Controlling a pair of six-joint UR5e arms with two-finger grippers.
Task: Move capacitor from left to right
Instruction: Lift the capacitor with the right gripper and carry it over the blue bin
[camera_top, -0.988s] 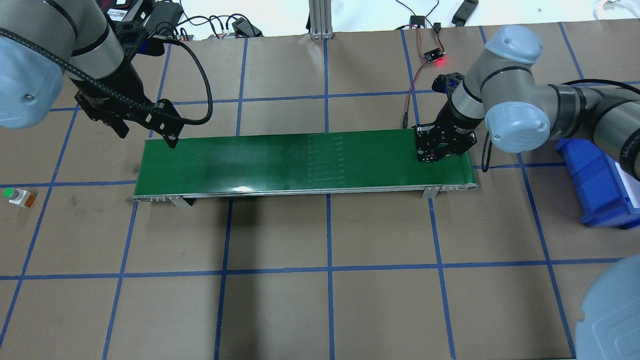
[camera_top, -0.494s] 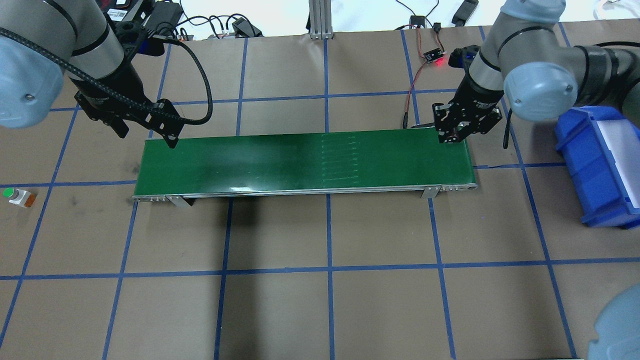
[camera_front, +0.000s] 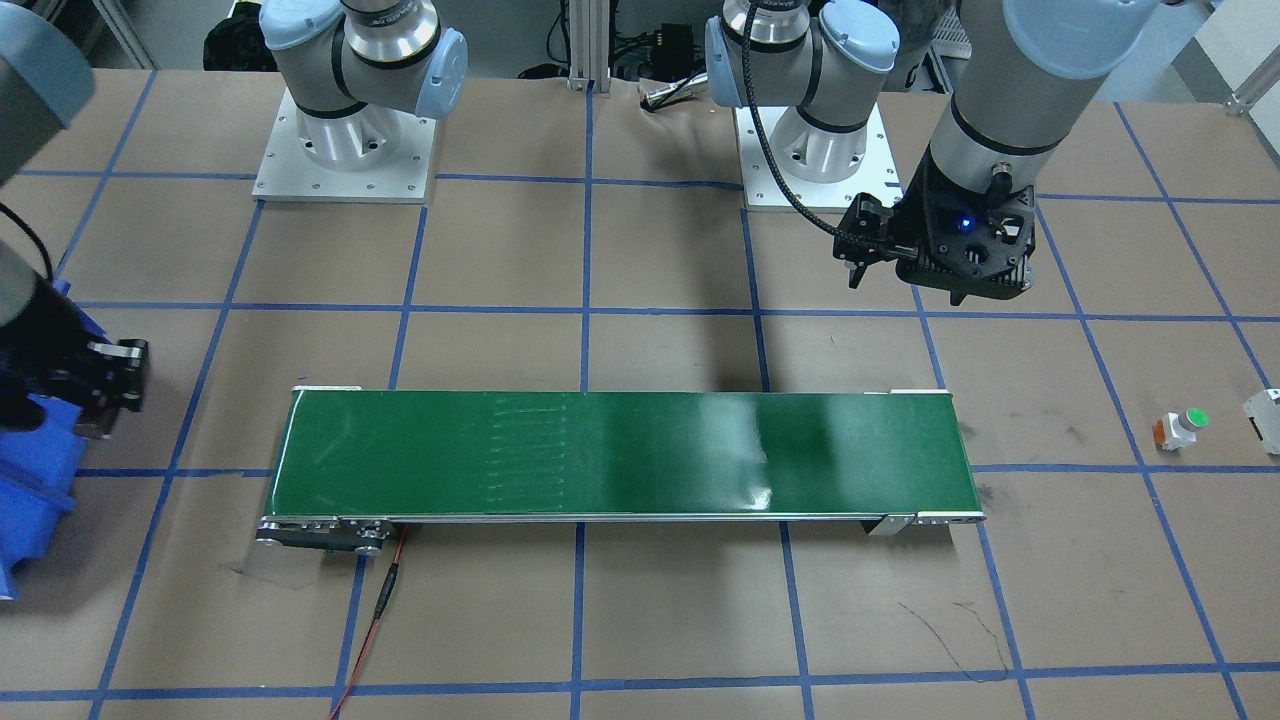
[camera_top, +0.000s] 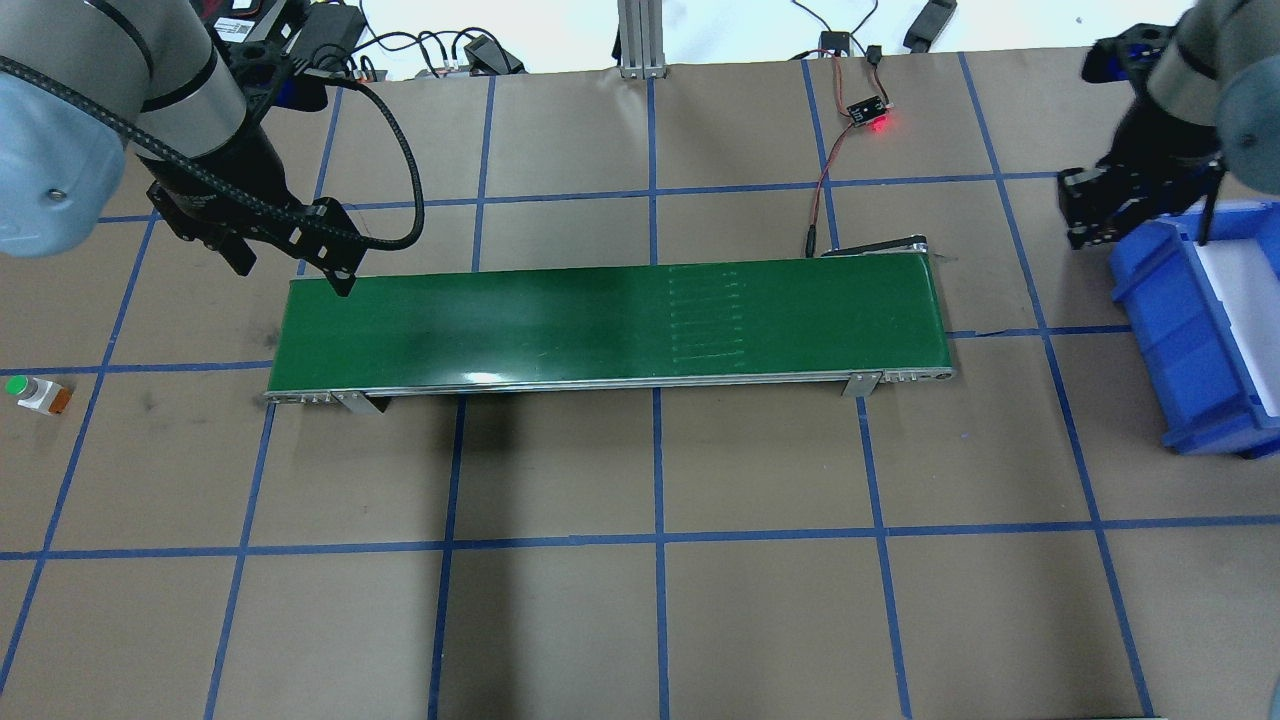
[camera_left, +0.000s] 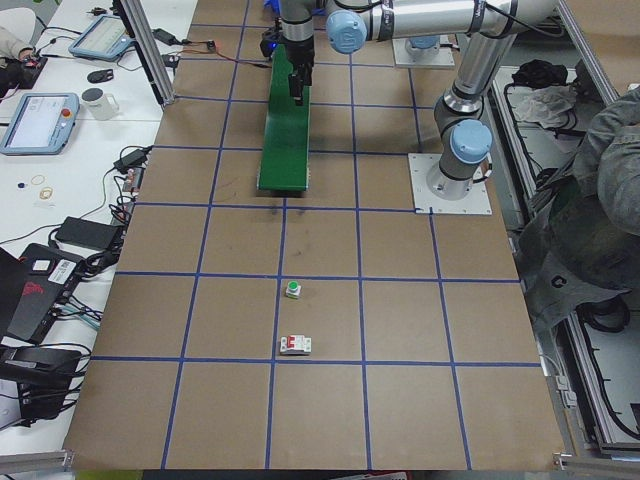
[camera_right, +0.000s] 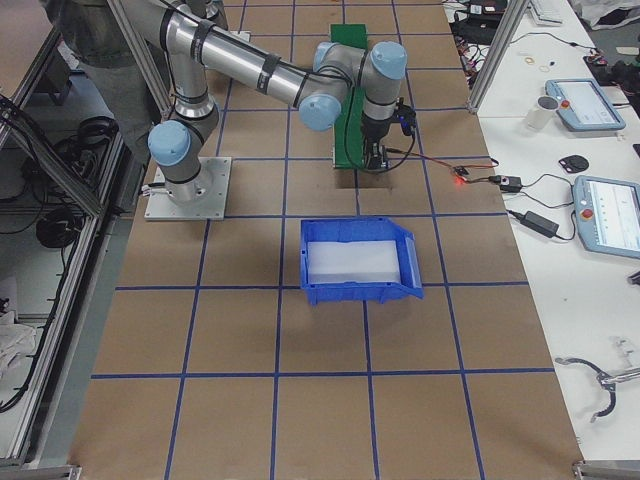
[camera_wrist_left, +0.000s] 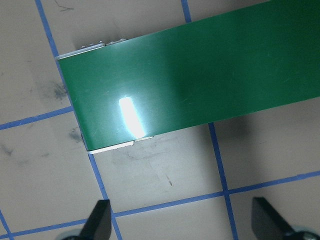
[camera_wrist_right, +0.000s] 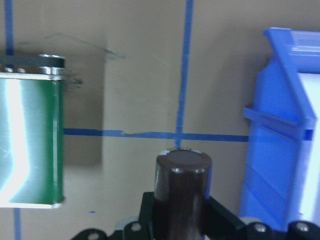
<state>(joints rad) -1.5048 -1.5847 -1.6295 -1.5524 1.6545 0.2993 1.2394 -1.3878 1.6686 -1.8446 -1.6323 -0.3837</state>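
Brown taped desk (camera_top: 760, 470), green conveyor (camera_top: 560, 320) laid across it. You'll find the capacitor (camera_wrist_right: 182, 182) on its side and clamped in the right end effector (camera_top: 1088, 225), between the conveyor's end and the blue bin (camera_wrist_right: 280, 150). It is held off the desk, likely to clear the bin wall. Left end effector (camera_wrist_left: 183, 222) hangs by the conveyor's other end, spread apart and empty, out of the way.

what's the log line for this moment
right claw: shut on capacitor, between belt and blue bin | left claw: open, near belt end
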